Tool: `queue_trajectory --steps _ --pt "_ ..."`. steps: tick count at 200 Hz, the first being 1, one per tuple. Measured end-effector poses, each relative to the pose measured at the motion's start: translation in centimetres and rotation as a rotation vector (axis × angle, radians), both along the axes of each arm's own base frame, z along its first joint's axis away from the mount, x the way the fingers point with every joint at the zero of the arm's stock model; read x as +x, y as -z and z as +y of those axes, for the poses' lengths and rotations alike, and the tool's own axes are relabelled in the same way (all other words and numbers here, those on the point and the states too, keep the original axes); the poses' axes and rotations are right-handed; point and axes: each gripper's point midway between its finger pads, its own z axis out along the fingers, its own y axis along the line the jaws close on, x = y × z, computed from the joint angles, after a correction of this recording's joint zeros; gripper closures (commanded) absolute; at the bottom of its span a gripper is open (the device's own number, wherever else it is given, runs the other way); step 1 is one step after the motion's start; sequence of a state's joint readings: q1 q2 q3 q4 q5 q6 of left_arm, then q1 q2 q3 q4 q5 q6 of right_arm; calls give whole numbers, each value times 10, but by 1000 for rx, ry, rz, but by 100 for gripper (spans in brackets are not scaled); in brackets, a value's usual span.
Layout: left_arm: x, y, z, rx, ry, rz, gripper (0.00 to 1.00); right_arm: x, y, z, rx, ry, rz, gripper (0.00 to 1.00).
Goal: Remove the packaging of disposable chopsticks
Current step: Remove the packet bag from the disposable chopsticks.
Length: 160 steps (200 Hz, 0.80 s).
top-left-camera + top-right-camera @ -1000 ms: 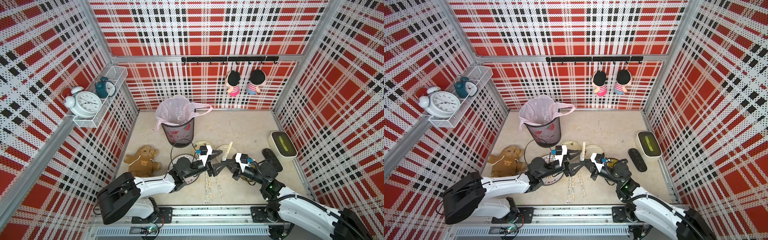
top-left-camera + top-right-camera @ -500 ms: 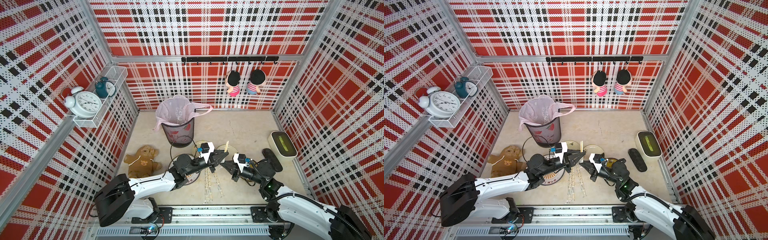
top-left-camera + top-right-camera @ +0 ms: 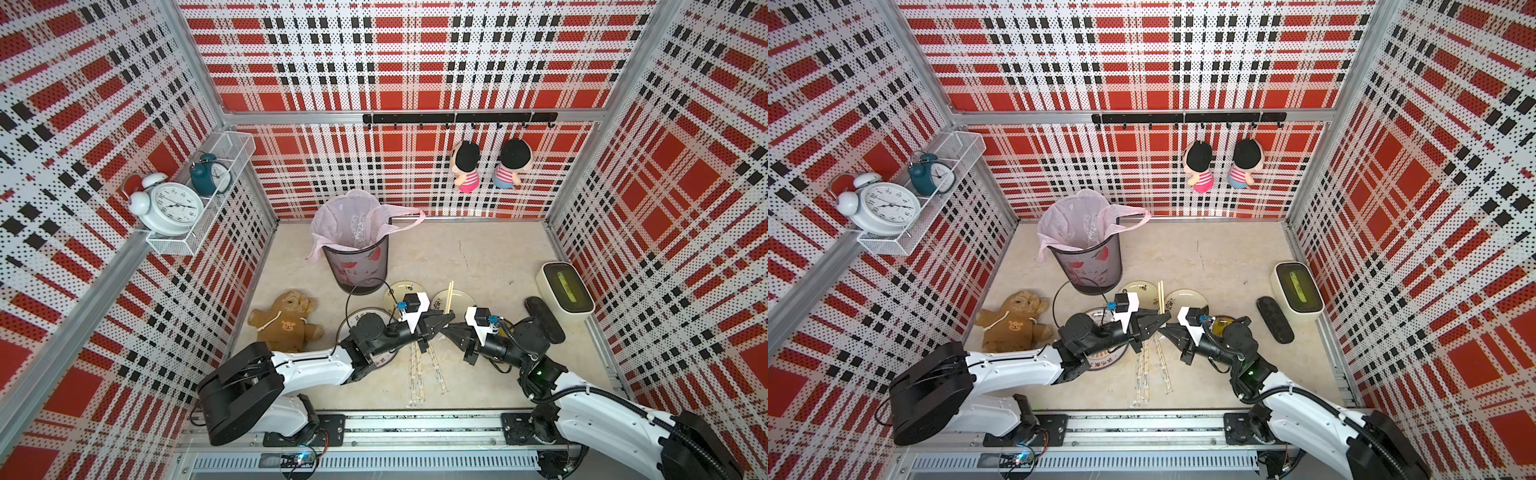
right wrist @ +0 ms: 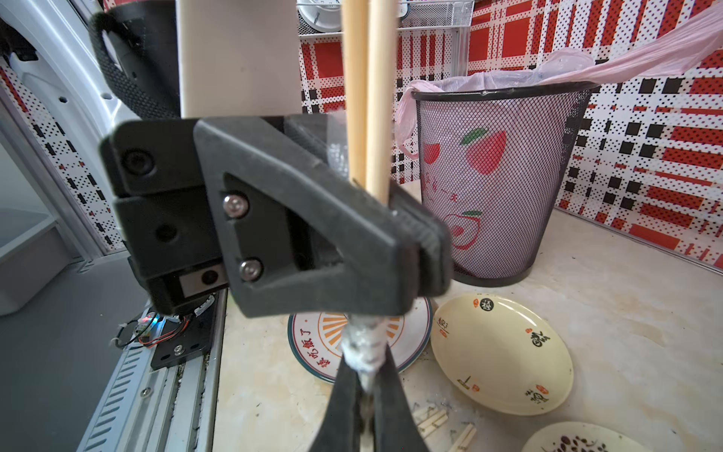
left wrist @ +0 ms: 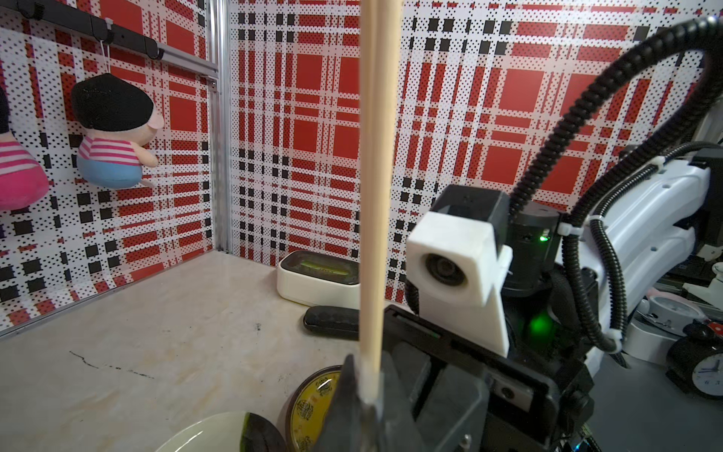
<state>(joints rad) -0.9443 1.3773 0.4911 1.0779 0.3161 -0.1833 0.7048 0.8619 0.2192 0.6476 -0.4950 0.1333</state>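
A bare pair of disposable chopsticks [image 3: 449,296] [image 5: 375,195] stands up between my two grippers at the middle front. My left gripper [image 3: 449,322] [image 5: 365,395] is shut on the sticks near their lower end. Just below it, my right gripper [image 3: 444,330] [image 4: 364,375] is shut on the crumpled clear packaging [image 4: 362,344] bunched at the end of the sticks. In the right wrist view the left gripper [image 4: 410,242] clamps the chopsticks [image 4: 367,98] right above that wad. Three more wrapped pairs [image 3: 417,370] [image 3: 436,368] lie on the table below the grippers.
A mesh bin with a pink liner [image 3: 357,257] stands behind the left arm. Small plates [image 3: 405,291] [image 3: 457,297] and a rimmed plate [image 4: 313,344] lie around the grippers. A teddy bear [image 3: 286,320] lies left; a white box [image 3: 563,291] and a black object [image 3: 542,320] sit right.
My left gripper was open a second ago and has closed on the chopsticks. Both grippers have stayed close together, tip to tip. The right gripper has stayed shut.
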Motion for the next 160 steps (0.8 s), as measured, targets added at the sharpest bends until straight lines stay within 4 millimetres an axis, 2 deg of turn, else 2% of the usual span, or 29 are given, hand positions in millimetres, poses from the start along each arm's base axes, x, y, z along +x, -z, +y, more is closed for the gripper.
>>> queue_trajectory --steps 6,13,20,24,48,65,87,121,160 --pt "1 2 2 1 -2 7 100 0 1 0 0 -1 7 28" --pt "4 6 5 6 -8 19 100 1 0 0 5 0 9 14" --pt "9 12 9 16 -18 30 100 1 -2 0 13 2 8 2" --pt "11 15 12 19 -24 38 100 1 -3 0 18 5 9 0" --pt "20 25 21 36 -51 66 100 3 -11 -3 46 24 7 0" --pt "18 28 22 43 -41 69 100 8 -18 -7 62 44 1 0" --pt "13 30 26 47 -36 72 100 19 -37 -9 95 60 -9 0" --pt "5 33 29 51 -26 75 100 24 -66 0 141 -1 -24 19" --pt "-3 29 29 41 -10 65 100 25 -67 14 129 -73 7 39"
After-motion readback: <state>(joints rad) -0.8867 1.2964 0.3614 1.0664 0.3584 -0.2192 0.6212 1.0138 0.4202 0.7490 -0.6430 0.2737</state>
